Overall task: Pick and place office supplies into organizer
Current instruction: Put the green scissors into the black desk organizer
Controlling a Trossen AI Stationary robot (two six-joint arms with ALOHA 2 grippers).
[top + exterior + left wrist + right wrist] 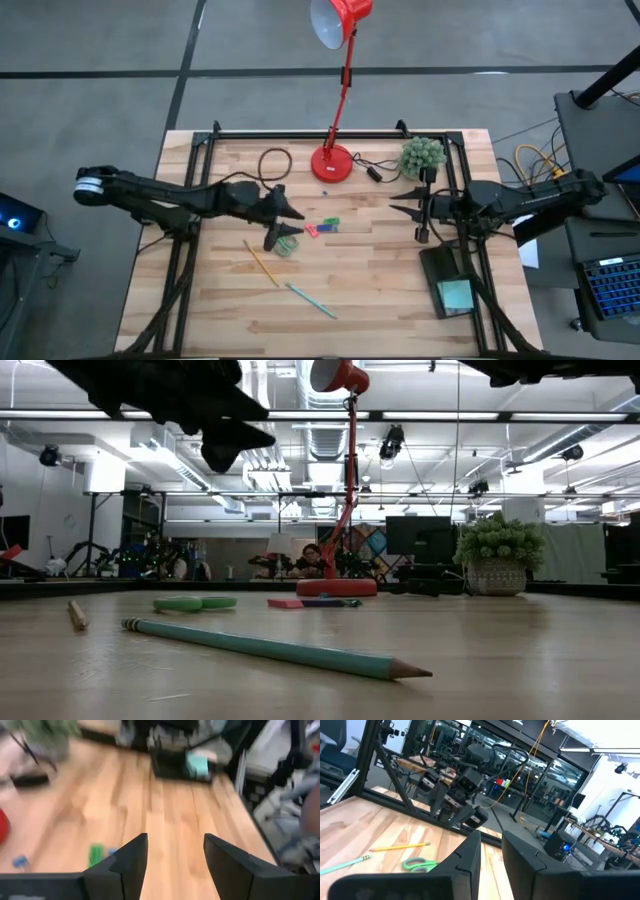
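We see the left gripper hanging over the middle of the butcher-block table, fingers spread apart and holding nothing, just above the green-handled scissors. By our reading, the pick stage is at its start — only the light-teal sticky-note pad lies in the organizer, a dark rectangular tray at about four o'clock on the table.

The right gripper waits at three o'clock, near the tray's far end; its fingers stand a narrow gap apart, gripping nothing.

The remaining supplies are loose on the wood. The scissors sit near centre, blunt looped plastic handles lying flat. From them the thin yellow pencil slants toward seven o'clock, and the thin teal pencil lies at six o'clock — in the low view a smooth matt shaft tapered to a point. Small red and green pieces lie just right of the scissors, toward three o'clock.

We judge the next move calls for the left gripper to drop onto the scissors, close across the handles, then carry them toward four o'clock. The thin, round pencils will likely want a low, square pinch, since they could roll on the smooth planks.

At twelve o'clock stand a glossy red desk lamp and a fuzzy green plant.
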